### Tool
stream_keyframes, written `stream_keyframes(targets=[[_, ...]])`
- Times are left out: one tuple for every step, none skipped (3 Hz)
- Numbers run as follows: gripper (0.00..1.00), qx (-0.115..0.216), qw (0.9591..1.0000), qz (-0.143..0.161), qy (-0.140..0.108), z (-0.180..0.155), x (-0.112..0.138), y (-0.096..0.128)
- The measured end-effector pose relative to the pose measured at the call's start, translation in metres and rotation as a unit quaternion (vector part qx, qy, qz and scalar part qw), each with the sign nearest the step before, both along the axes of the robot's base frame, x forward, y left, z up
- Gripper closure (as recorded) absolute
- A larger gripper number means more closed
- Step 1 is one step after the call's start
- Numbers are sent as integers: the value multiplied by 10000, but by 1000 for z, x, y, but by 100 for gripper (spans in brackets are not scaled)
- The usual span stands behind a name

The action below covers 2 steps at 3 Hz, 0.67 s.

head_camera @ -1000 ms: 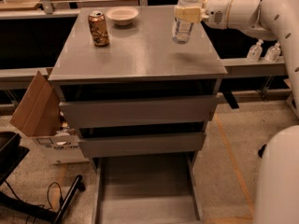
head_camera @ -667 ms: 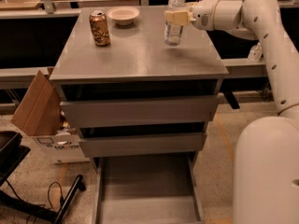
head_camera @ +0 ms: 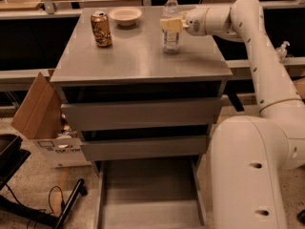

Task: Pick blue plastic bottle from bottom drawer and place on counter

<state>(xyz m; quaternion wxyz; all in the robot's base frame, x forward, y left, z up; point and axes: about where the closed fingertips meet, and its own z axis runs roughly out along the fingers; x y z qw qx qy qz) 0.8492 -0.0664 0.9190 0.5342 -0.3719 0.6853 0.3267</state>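
Observation:
The blue plastic bottle [head_camera: 170,35], clear with a white cap, stands upright on the counter [head_camera: 128,58] at its back right. My gripper [head_camera: 171,24] reaches in from the right, and its pale fingers [head_camera: 167,24] are closed around the bottle's middle. The bottle's base appears to touch the counter top. The bottom drawer [head_camera: 147,194] is pulled open below the cabinet, and its grey floor shows nothing in it.
A gold-brown can [head_camera: 101,28] and a pale bowl [head_camera: 125,15] stand at the counter's back left. Two shut drawers [head_camera: 140,113] sit above the open one. A cardboard box [head_camera: 40,113] leans at the cabinet's left. My white arm [head_camera: 252,128] fills the right side.
My gripper has carried the bottle leftward over the counter and lowered it until its base reaches the top surface.

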Motion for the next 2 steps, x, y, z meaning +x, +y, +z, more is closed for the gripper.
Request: stream_keyframes(targets=[[100,-1,10000,0,38,1,1,0],[82,-1,10000,0,38,2,1,0]])
